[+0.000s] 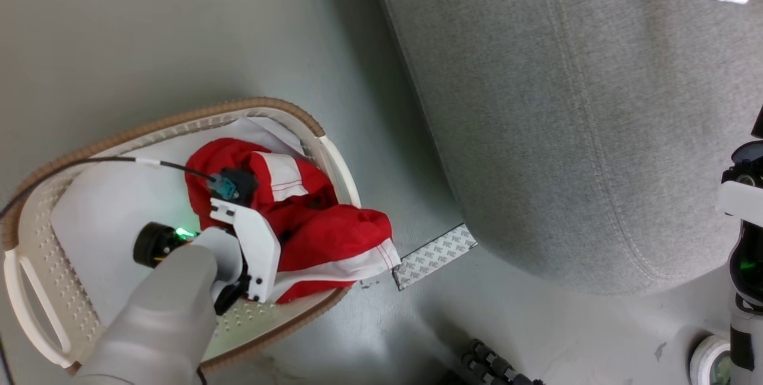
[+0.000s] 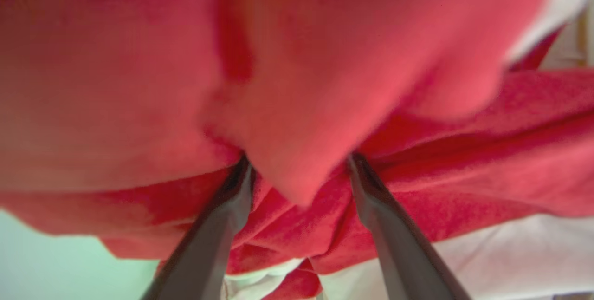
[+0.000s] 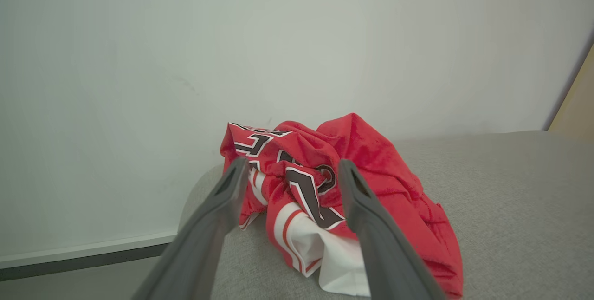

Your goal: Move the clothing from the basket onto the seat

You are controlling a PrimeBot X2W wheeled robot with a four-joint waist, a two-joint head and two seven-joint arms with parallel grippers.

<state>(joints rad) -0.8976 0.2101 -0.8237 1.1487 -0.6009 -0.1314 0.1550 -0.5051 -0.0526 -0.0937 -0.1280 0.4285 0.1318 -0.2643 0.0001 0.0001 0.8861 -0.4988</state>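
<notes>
Pickup step: left gripper (image 2: 297, 165) sits in the white perforated plastic basket (image 1: 65, 295), jaws apart around a fold of soft red white-trimmed clothing (image 1: 340, 236) draped over its rim — next it should pinch and lift toward the light grey fabric sofa (image 1: 566, 105) — right gripper (image 3: 292, 165) hangs open, empty.

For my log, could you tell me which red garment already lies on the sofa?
The lettered garment, heaped on the sofa; the other garment sits in the basket.

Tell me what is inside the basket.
The basket holds a red garment with white trim, one end over the rim, the left gripper pushed into it. White fabric shows beside it. Whatever lies under the garment is covered.
</notes>
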